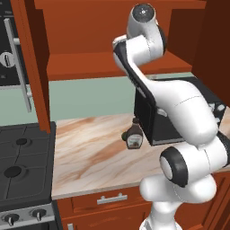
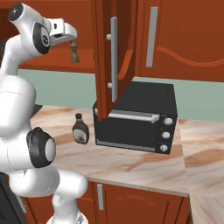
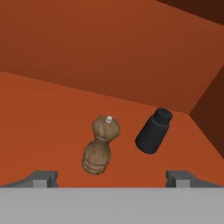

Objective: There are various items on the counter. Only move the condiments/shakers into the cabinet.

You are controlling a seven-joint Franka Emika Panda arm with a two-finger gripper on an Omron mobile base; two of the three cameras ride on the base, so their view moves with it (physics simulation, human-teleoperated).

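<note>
The tan wooden shaker (image 3: pixel 99 146) stands upright on the red-brown cabinet shelf (image 3: pixel 43 109), and the short black shaker (image 3: pixel 153 131) stands close beside it. My gripper (image 3: pixel 111 179) is open just in front of the wooden shaker, which is free of both fingers (image 3: pixel 41 178). From the right base view the gripper (image 2: pixel 72 41) hovers just above that shaker (image 2: pixel 75 53) at the shelf (image 2: pixel 83 63). The dark brown bottle (image 1: pixel 134 136) (image 2: pixel 80 129) stands upright on the marble counter (image 1: pixel 90 152) below.
A black toaster oven (image 2: pixel 135 116) sits on the counter right of the bottle. The open cabinet door (image 2: pixel 109 57) hangs over it. A black stove top (image 1: pixel 22 166) borders the counter's left end. Drawer fronts with silver handles (image 1: pixel 111 198) run below.
</note>
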